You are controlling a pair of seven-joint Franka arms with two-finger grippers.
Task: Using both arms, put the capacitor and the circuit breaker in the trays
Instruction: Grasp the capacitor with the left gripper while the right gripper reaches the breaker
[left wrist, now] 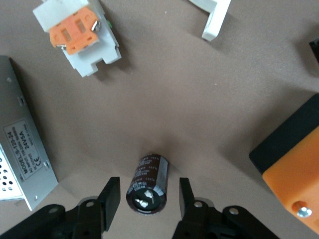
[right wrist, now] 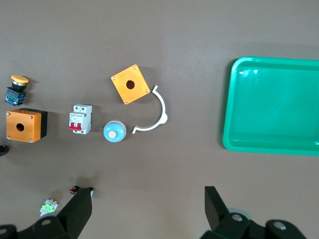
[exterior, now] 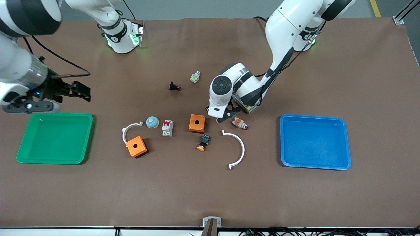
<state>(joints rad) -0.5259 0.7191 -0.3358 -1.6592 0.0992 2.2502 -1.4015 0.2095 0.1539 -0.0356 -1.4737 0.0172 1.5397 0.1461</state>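
Note:
The capacitor (left wrist: pixel 148 183), a small black cylinder with a silvery end, lies on the brown table. My left gripper (left wrist: pixel 148 193) is low over it and open, one finger on each side with a gap to both. In the front view the left gripper (exterior: pixel 226 117) hides the capacitor, between an orange box (exterior: pixel 197 123) and a white-and-orange part (exterior: pixel 240 123). The circuit breaker (exterior: pixel 167 127), light grey with red levers, lies beside a blue dome (exterior: pixel 152 122); it also shows in the right wrist view (right wrist: pixel 80 119). My right gripper (exterior: pixel 83 91) is open and empty, up in the air (right wrist: pixel 148 196).
A green tray (exterior: pixel 55 137) lies at the right arm's end, a blue tray (exterior: pixel 315 141) at the left arm's end. There are also a second orange box (exterior: pixel 136 146), two white arcs (exterior: pixel 238 147) (exterior: pixel 129 129), an orange-capped button (exterior: pixel 203 143), a black push-button (exterior: pixel 174 87) and a silver box (left wrist: pixel 20 149).

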